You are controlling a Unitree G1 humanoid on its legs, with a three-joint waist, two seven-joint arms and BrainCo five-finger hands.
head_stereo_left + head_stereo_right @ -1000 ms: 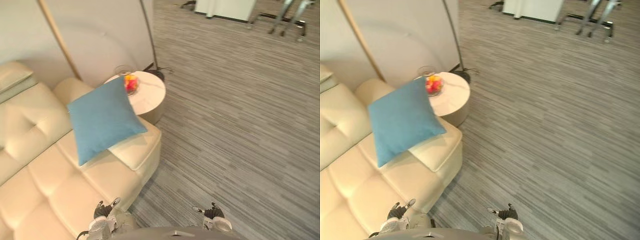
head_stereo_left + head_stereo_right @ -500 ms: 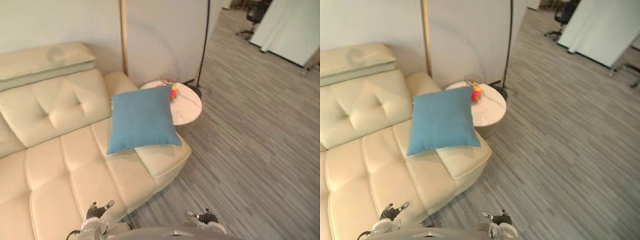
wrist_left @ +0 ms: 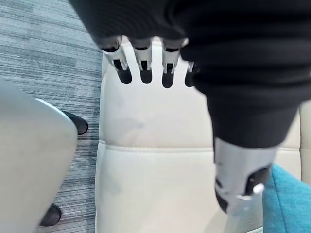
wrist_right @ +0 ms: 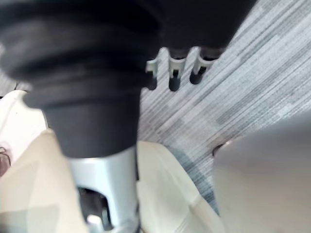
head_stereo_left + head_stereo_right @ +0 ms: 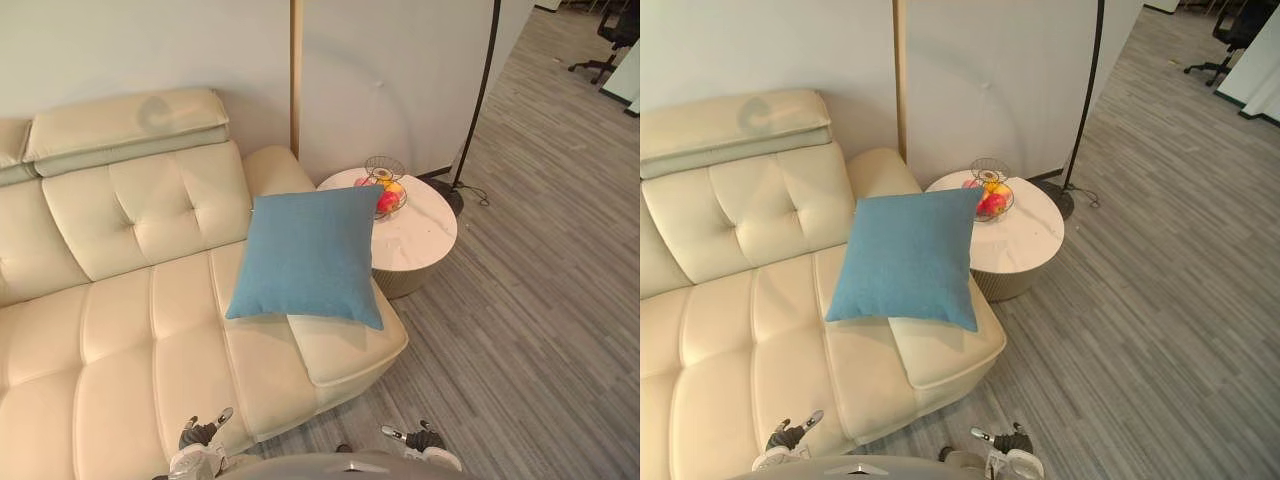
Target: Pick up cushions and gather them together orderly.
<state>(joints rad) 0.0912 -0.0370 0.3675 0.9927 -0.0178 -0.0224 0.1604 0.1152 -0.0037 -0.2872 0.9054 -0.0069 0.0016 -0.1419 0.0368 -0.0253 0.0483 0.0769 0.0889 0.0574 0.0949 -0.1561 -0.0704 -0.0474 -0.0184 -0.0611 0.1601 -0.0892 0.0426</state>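
A blue square cushion (image 5: 310,257) leans tilted on the right end of a cream leather sofa (image 5: 120,300), against its armrest; a corner of the same cushion (image 3: 286,199) appears in the left wrist view. My left hand (image 5: 200,440) hangs low at the bottom edge, in front of the sofa seat, its fingers (image 3: 141,60) straight and holding nothing. My right hand (image 5: 425,442) hangs low over the carpet, fingers (image 4: 175,73) straight and empty. Both hands are well short of the cushion.
A round white side table (image 5: 415,235) with a wire fruit basket (image 5: 384,190) stands right of the sofa. A black floor lamp pole (image 5: 478,90) rises behind it, its base on the grey striped carpet (image 5: 530,330). An office chair (image 5: 610,30) sits far right.
The camera has swung left, so the sofa, cushion and table now sit more centrally and upright in view. The cushion has not moved; both hands stay low.
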